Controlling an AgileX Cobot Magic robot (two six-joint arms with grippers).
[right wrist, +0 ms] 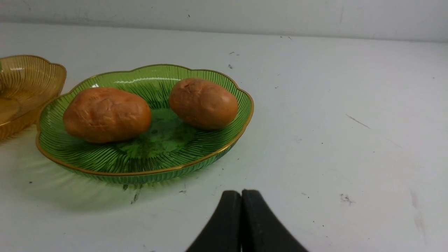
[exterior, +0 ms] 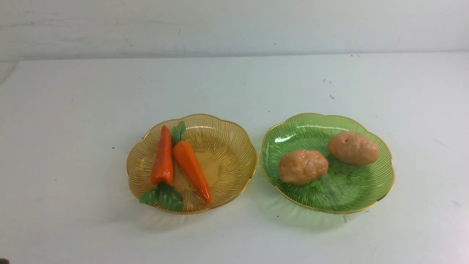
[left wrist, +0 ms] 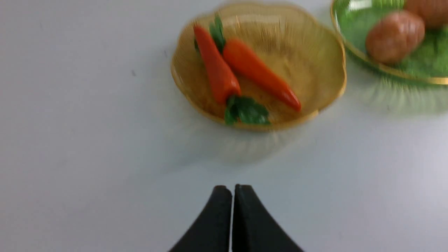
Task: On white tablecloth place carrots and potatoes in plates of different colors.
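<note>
While my arms hang back from the dishes, the plain white tablecloth, matte and flecked with a few small dark specks, spreads flat under everything. On it sit two translucent, ribbed, scallop-edged shallow plates with thin gold rims, side by side and nearly touching: the amber-yellow plate on my left, the green plate on my right. In the green one lie two lumpy oval tan-brown potatoes with dull, dimpled skin, close together. In the amber one lie two glossy orange carrots, tapered, with crinkled green leafy tops, pointing opposite ways and touching near one end. My left gripper and right gripper show smooth black fingers pressed together, holding nothing, above bare cloth.
</note>
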